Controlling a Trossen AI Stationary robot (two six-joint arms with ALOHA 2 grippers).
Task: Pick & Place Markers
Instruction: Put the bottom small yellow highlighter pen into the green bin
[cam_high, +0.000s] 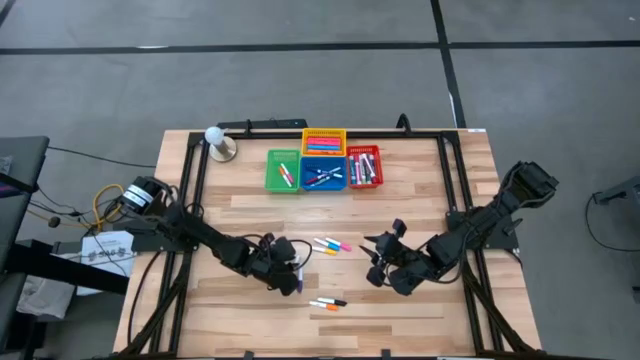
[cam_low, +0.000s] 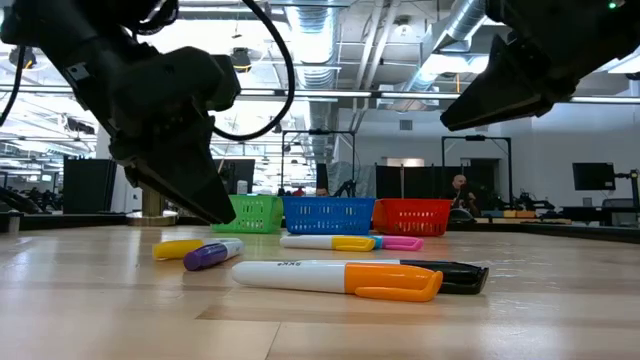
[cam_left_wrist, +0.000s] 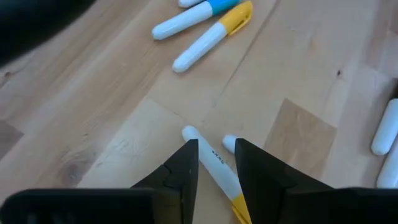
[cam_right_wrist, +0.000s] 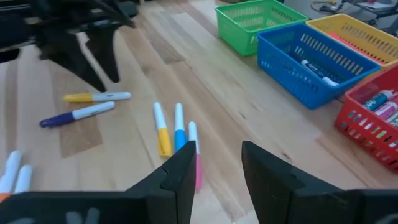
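Loose markers lie flat on the wooden table. My left gripper (cam_high: 292, 268) is partly closed and points down, its fingers standing on either side of a white marker with a yellow cap (cam_left_wrist: 214, 163); I see no touch. A purple-capped marker (cam_right_wrist: 78, 114) lies right beside that one. A trio with yellow, blue and pink caps (cam_high: 330, 243) lies at the table's middle. My right gripper (cam_right_wrist: 217, 152) is open and hovers just right of the trio, holding nothing. A few more markers (cam_high: 328, 302), one of them orange-capped (cam_low: 340, 277), lie nearer the near edge.
Green (cam_high: 283, 170), blue (cam_high: 323, 173) and red (cam_high: 365, 167) baskets stand in a row near the far edge, with a yellow basket (cam_high: 323, 140) behind them; all four hold markers. A small lamp-like object (cam_high: 220, 143) sits at the far left. Black rails run along the table's sides.
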